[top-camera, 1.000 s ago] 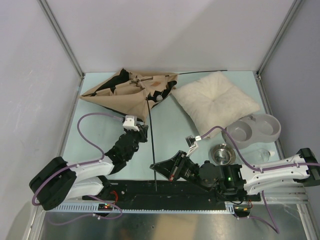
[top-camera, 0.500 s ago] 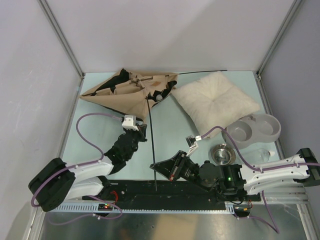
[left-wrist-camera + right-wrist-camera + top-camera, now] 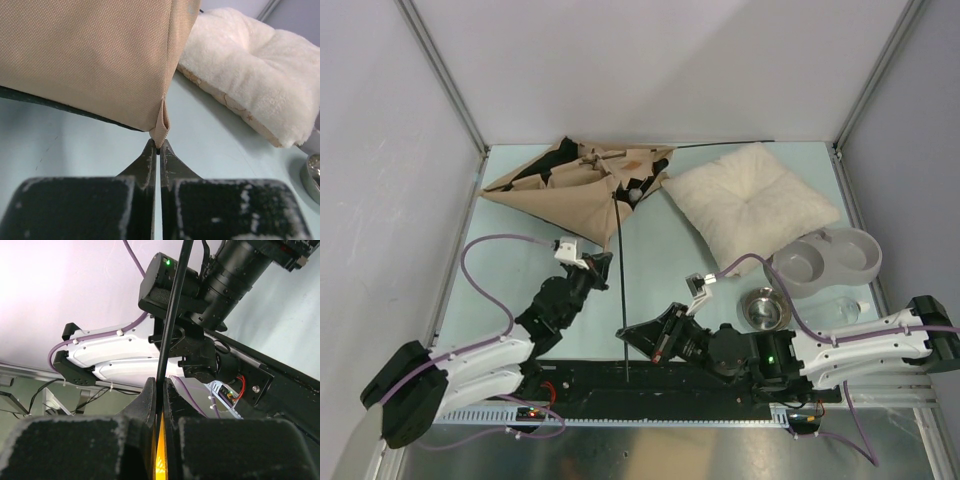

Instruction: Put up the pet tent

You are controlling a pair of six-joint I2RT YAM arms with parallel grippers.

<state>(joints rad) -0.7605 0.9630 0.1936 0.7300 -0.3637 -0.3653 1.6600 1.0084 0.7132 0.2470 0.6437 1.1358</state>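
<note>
The seemingly limp, light pet tent (image 3: 570,190) is pinched at its near corner by the left gripper (image 3: 158,148), its stiff pole (image 3: 172,305) by the right gripper (image 3: 159,390).

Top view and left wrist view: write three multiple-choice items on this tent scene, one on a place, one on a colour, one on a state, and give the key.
1. In the top view, where does the pillow lie relative to the pet tent?
A. to its right
B. on top of it
C. to its left

2. The pet tent's fabric is
A. blue
B. tan
C. red

3. The left gripper is
A. wide open, holding nothing
B. shut on the pillow
C. shut on a corner of the pet tent

Key:
1 A, the pillow sits beside the tent's right edge.
2 B, tan canvas shows in both views.
3 C, the left wrist view shows the jaws closed on the fabric's corner tip.
</note>
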